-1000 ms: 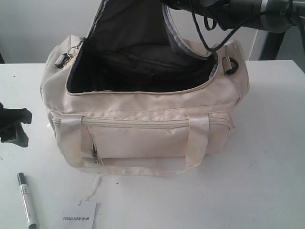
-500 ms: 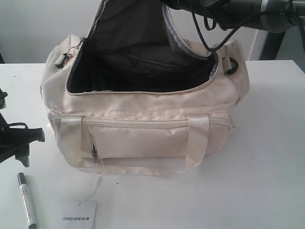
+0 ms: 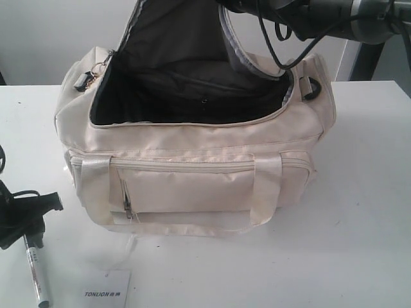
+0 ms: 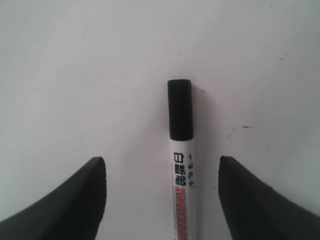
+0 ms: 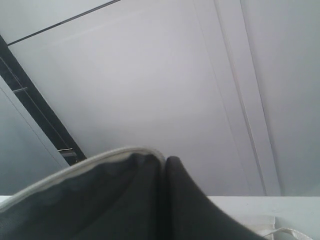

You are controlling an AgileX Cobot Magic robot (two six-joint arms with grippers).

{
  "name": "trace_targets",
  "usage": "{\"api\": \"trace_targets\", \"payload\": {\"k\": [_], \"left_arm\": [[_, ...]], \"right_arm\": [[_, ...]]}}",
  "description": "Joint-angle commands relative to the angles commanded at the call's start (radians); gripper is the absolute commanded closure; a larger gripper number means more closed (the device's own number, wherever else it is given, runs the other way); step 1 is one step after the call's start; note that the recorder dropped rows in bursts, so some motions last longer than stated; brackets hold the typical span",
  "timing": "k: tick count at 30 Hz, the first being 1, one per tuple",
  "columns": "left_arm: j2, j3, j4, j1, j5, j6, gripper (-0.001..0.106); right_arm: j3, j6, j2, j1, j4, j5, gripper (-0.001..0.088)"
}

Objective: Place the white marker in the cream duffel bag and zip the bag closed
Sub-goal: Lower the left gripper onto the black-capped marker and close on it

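My left gripper [image 4: 162, 161] hangs over the marker [image 4: 181, 150], jaws wide apart, one on each side of the barrel and clear of it. The marker lies flat on the table [image 3: 359, 224], in front of the bag [image 3: 192, 186] near its left end. My right gripper [image 5: 165, 167] is pinched on the bag's raised flap.

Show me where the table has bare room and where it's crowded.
The widest bare patch of table lies right of the cream duffel bag, running along its front to the card. A narrower strip lies left of the bag. The front-left corner is crowded: the white marker, the open left hand astride it, and the card.
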Motion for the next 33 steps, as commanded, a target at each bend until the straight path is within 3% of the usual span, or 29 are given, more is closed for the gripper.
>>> {"api": "trace_targets", "payload": {"k": [5, 33], "left_arm": [[0.000, 0.003, -0.048, 0.000, -0.035, 0.000, 0.038], [0.052, 0.003, -0.050, 0.000, -0.099, -0.037, 0.039]], "right_arm": [[0.000, 0.000, 0.000, 0.000, 0.000, 0.000, 0.0868], [0.000, 0.000, 0.000, 0.000, 0.000, 0.000, 0.0868]]}}
